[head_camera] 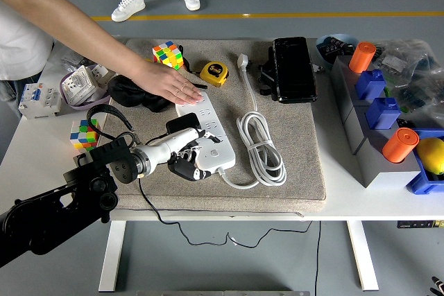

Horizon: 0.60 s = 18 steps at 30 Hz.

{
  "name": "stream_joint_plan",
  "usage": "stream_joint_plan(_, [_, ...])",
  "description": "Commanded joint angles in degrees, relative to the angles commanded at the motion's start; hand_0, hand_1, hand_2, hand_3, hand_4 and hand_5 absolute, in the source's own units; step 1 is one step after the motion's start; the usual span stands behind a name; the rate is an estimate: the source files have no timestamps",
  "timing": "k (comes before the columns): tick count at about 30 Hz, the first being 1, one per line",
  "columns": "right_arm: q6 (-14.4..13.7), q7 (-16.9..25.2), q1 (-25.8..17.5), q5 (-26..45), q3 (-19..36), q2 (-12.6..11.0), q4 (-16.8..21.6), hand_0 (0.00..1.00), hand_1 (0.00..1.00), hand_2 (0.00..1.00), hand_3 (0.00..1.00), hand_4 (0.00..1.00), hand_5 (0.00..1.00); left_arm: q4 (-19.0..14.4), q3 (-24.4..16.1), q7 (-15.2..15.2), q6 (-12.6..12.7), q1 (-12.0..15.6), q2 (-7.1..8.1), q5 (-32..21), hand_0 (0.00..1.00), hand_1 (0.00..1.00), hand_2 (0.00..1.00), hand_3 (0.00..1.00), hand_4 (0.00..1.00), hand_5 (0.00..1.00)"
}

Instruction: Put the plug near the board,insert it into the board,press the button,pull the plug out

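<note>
The white power board lies on a grey mat, its white cable coiled to the right. A black plug with a black cord sits on the board's left side. My left hand hovers at the board's near-left edge, just below the plug. Its fingers are loosely curled and hold nothing. A person's hand lies flat on the board's far end. My right arm is out of view.
Behind the board lie a Rubik's cube, a yellow tape measure, a black case and a black pouch. A second cube is at the left. Grey bins with blue and orange parts fill the right.
</note>
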Motion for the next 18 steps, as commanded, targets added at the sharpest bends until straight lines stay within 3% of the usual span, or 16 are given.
stream_joint_plan(5, [0.0, 0.0, 0.1, 0.0, 0.0, 0.2, 0.0, 0.61, 0.666, 0.665, 0.543, 0.822, 0.492, 2.1, -1.7, -9.0, 8.5, 2.5, -0.4, -5.6, 0.12, 0.107, 0.254, 0.656, 0.79, 0.157])
stream_joint_plan(6, [0.0, 0.0, 0.1, 0.0, 0.0, 0.2, 0.0, 0.61, 0.666, 0.665, 0.542, 0.821, 0.492, 2.5, -1.9, -10.9, 10.4, 2.9, -0.41, -7.5, 0.242, 0.345, 0.454, 0.602, 0.815, 0.293])
stream_joint_plan(11, [-0.1, 0.0, 0.1, -0.1, 0.1, 0.2, -0.1, 0.61, 0.666, 0.665, 0.542, 0.821, 0.492, 5.1, -2.7, -20.7, 19.2, 5.5, -0.37, -17.4, 0.242, 0.345, 0.454, 0.602, 0.815, 0.293])
stream_joint_plan(12, [-0.1, 0.0, 0.1, -0.1, 0.1, 0.2, 0.0, 0.61, 0.665, 0.665, 0.543, 0.822, 0.492, 5.6, -3.2, -22.4, 20.6, 6.0, -0.49, -19.4, 0.329, 0.472, 0.507, 0.583, 0.823, 0.35])
stream_joint_plan(13, [-0.2, 0.0, 0.2, -0.1, 0.2, 0.2, 0.0, 0.61, 0.665, 0.665, 0.543, 0.822, 0.492, 6.4, -4.0, -24.7, 22.2, 6.8, -0.8, -21.7, 0.329, 0.472, 0.507, 0.583, 0.823, 0.35])
stream_joint_plan(15, [-0.2, 0.0, 0.2, -0.1, 0.2, 0.3, 0.0, 0.61, 0.665, 0.665, 0.543, 0.822, 0.492, 7.9, -5.5, -28.8, 24.5, 8.1, -1.38, -26.5, 0.329, 0.472, 0.507, 0.583, 0.823, 0.35])
stream_joint_plan(17, [-0.1, 0.0, 0.1, -0.1, 0.1, 0.4, -0.1, 0.61, 0.665, 0.665, 0.543, 0.822, 0.492, 9.2, -6.8, -31.8, 25.0, 8.7, -1.89, -30.8, 0.329, 0.472, 0.507, 0.583, 0.823, 0.35])
stream_joint_plan(18, [-0.1, 0.0, 0.1, 0.0, 0.1, 0.5, -0.1, 0.61, 0.665, 0.663, 0.542, 0.822, 0.492, 9.9, -7.4, -33.1, 25.2, 9.0, -2.15, -33.0, 0.543, 0.623, 0.591, 0.584, 0.829, 0.368])
